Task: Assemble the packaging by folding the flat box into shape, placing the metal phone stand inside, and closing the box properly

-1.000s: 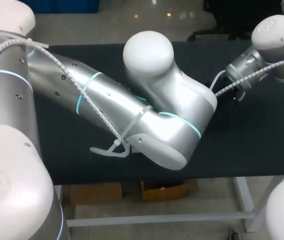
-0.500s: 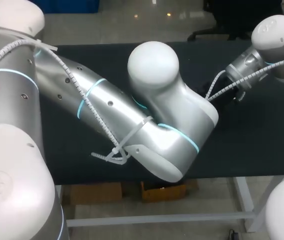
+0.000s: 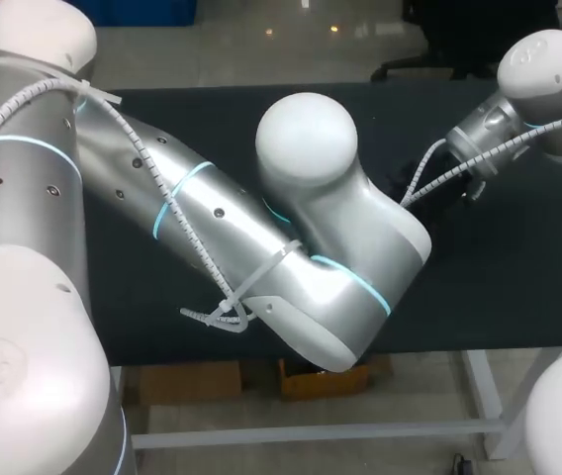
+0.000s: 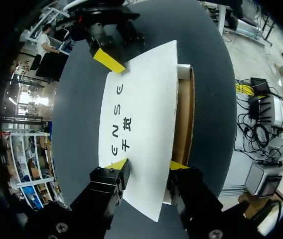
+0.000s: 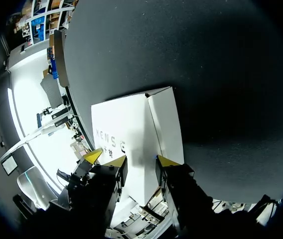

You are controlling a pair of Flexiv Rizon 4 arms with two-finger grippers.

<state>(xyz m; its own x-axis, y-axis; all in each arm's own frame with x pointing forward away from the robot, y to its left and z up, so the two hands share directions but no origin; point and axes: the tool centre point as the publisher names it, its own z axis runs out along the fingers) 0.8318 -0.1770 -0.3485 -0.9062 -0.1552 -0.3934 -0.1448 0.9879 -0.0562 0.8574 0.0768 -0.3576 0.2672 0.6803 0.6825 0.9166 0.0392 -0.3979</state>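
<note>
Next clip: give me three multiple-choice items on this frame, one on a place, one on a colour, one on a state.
1. The box lies:
A. on the dark table
B. on a shelf
C. on the floor

2. Its outside is:
A. blue
B. white
C. red

3. The box is:
A. sealed shut
B. torn in two
C. partly open

Answers:
1 A: the table surrounds it in both wrist views.
2 B: its printed face is white.
3 C: the brown inside shows along one edge.
</note>
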